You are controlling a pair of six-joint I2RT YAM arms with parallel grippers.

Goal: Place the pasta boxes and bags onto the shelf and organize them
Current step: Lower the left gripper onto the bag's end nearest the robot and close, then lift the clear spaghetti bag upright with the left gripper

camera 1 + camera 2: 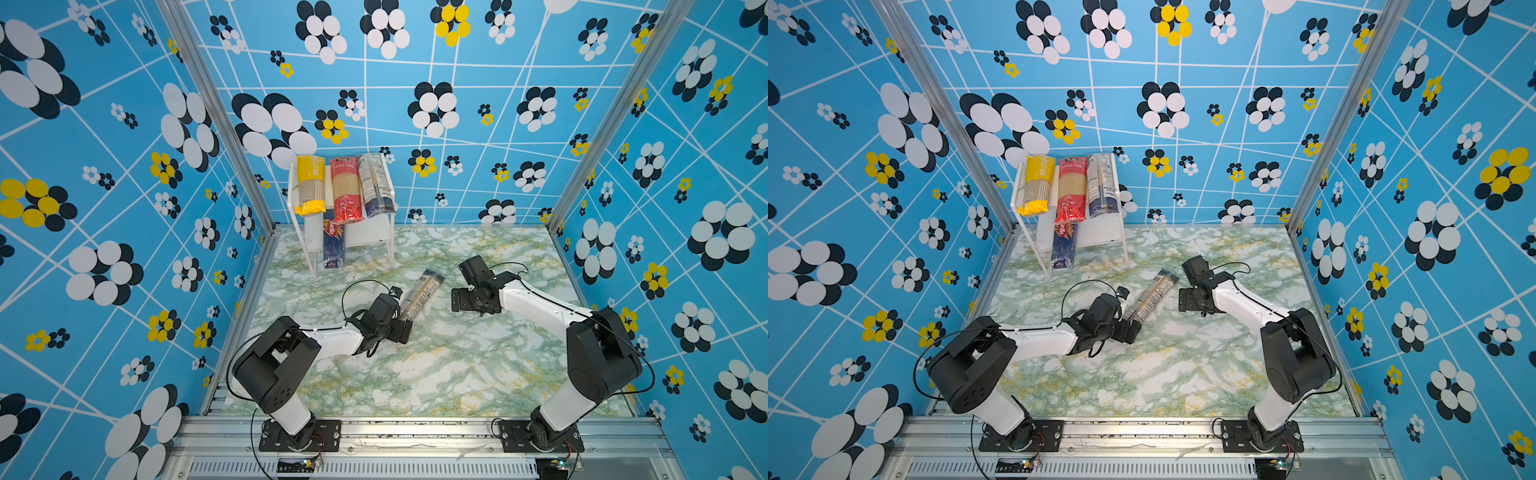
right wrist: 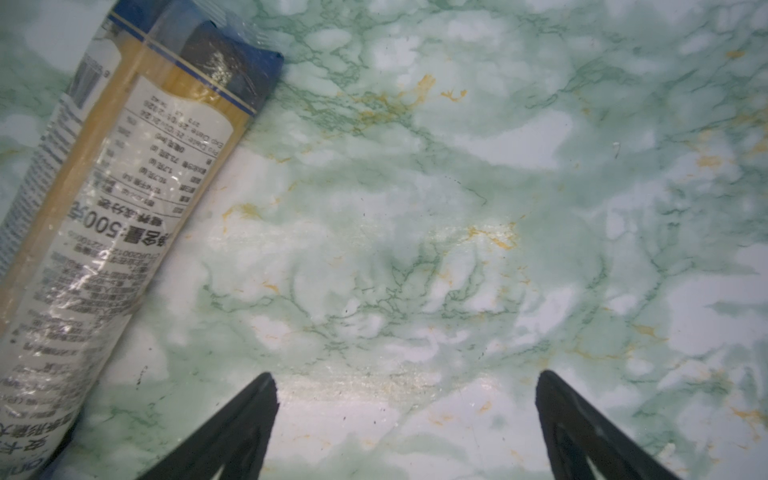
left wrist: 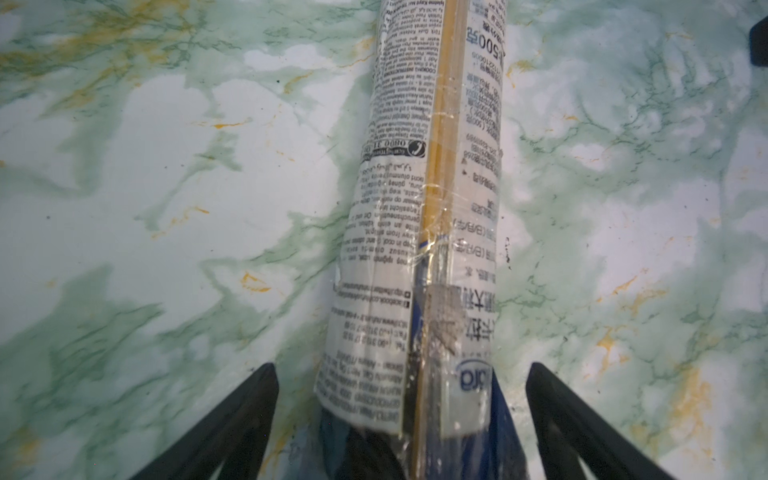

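- Shelf (image 1: 368, 235): the top board is full. The yellow bag (image 1: 310, 185), red bag (image 1: 345, 191) and a text-covered spaghetti bag (image 1: 375, 185) lie side by side across it.
- Lower board of the shelf: it holds only the dark blue Barilla box (image 1: 333, 243), whose end juts past the shelf's front edge.
- Outstanding item: a second text-covered spaghetti bag (image 1: 420, 296) lies flat on the bench (image 1: 436, 374), in front of the shelf and well apart from it, angled away from it.
- Left pincer (image 3: 403, 368): spread wide and straddling the bag end farthest from the shelf. Both fingers stand clear of the wrapper and nothing is pinched.
- Right pincer (image 2: 405, 374): spread over bare bench beside the bag's back end, holding nothing.
- Step in hand, as judged: pickup of the last loose pack, at the pre-grasp stage.
- Next move, as judged: press the left pincer onto the bag, lift it, and slide it onto the lower board beside the Barilla box. A long bag held by one end may sag, so the entry should be level.
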